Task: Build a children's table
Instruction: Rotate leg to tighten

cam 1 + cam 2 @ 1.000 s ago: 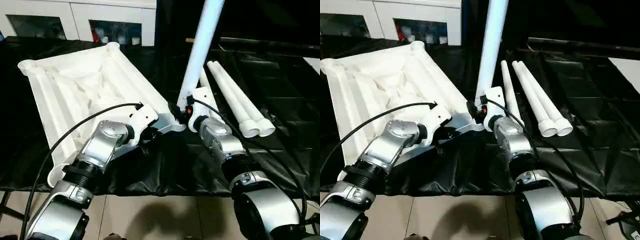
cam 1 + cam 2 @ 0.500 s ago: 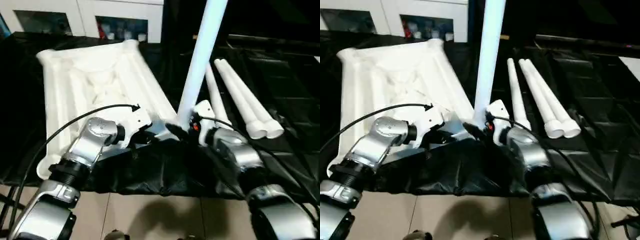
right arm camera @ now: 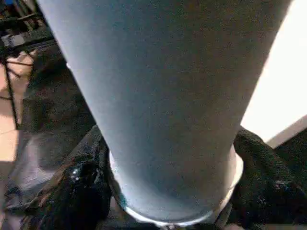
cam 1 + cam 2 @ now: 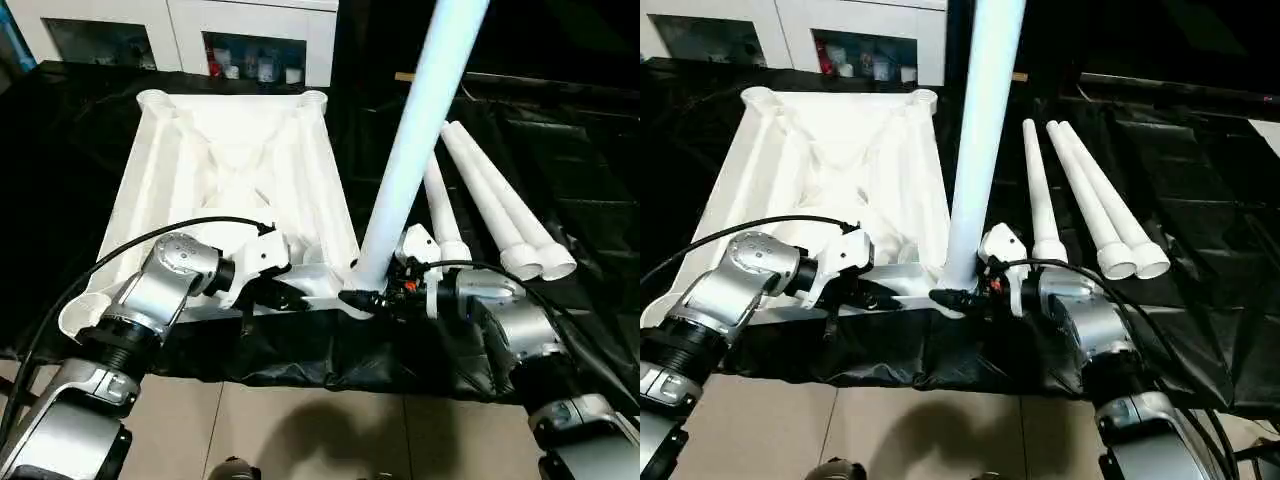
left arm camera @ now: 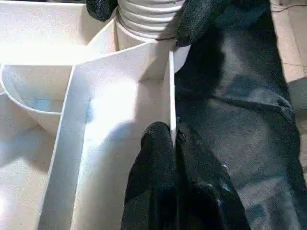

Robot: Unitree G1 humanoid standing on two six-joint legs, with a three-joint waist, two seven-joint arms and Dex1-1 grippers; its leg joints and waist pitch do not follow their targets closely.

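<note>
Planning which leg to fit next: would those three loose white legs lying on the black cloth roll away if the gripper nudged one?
Probably they would roll: the loose legs are round, smooth tubes, though the taper and flared ends should make them curve rather than run straight. The wrinkled black cloth may slow them. They look hollow, so likely light and stiff.

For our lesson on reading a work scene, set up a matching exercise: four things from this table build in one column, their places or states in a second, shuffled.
Things
1. tabletop
2. upright leg
3. three spare legs
4. left gripper

States
A. lying side by side on the black cloth
B. shut on the tabletop's near edge
C. underside up
D. standing in the near corner socket

Pairs: 1-C, 2-D, 3-A, 4-B
</note>
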